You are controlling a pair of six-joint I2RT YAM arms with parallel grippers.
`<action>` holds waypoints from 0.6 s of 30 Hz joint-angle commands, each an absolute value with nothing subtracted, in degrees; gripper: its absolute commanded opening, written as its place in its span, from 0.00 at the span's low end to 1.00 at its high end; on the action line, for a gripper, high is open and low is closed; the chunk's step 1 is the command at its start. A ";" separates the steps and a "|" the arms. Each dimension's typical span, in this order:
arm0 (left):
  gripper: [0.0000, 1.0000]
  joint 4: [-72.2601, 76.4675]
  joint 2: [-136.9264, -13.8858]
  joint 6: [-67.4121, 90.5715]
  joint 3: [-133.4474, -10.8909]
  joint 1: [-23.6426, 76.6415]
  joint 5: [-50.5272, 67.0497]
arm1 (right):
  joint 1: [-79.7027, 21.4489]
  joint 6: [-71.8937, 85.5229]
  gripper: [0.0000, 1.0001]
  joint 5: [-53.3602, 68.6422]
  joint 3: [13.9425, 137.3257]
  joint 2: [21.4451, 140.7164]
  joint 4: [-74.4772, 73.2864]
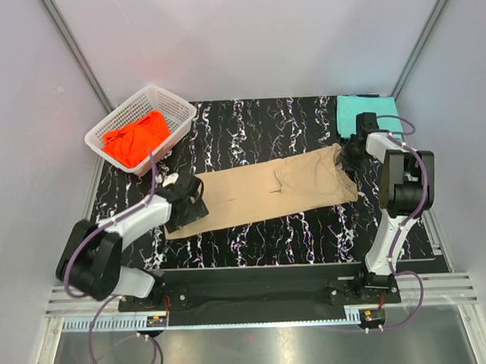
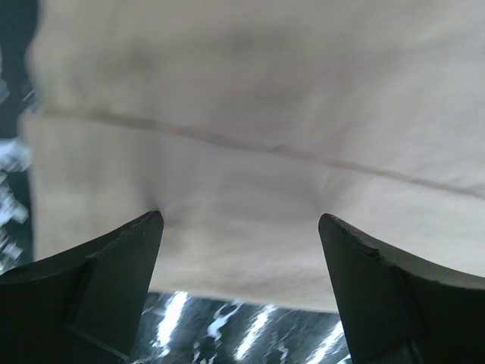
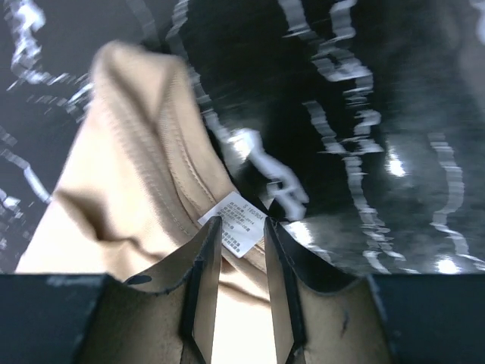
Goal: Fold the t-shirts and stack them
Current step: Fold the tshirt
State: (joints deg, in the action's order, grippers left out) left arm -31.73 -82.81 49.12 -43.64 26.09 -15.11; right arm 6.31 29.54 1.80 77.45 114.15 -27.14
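Note:
The tan t-shirt (image 1: 267, 189) lies as a long folded strip across the black marbled table (image 1: 249, 126). My left gripper (image 1: 192, 201) is open at its left end, with the hem (image 2: 250, 114) between the spread fingers (image 2: 114, 258) in the left wrist view. My right gripper (image 1: 347, 158) is at the shirt's right end. Its jaws (image 3: 242, 224) are nearly closed on the collar (image 3: 129, 174), next to the white care label (image 3: 236, 208). The teal t-shirt (image 1: 360, 112) lies folded at the back right corner. The orange-red t-shirt (image 1: 136, 136) is bunched in the basket.
A white plastic lattice basket (image 1: 185, 114) stands at the back left corner of the table. Grey walls and metal frame posts close in the table on three sides. The arm bases sit on the rail at the near edge.

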 commanded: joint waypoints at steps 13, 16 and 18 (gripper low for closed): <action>0.91 -44.75 -61.70 55.49 -43.23 27.77 -27.69 | 0.44 25.49 0.36 0.26 94.31 125.16 -33.75; 0.91 -42.55 -63.89 51.61 -45.87 27.77 -24.80 | 0.44 24.00 0.35 -1.13 96.06 125.77 -33.66; 0.91 -40.18 -65.91 50.19 -46.58 27.86 -22.34 | 0.44 22.33 0.34 -3.68 99.64 127.87 -35.93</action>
State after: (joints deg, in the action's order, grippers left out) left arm -44.69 -63.96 54.68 -43.51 27.55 -23.31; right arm 0.27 25.12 1.89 95.11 125.49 -32.29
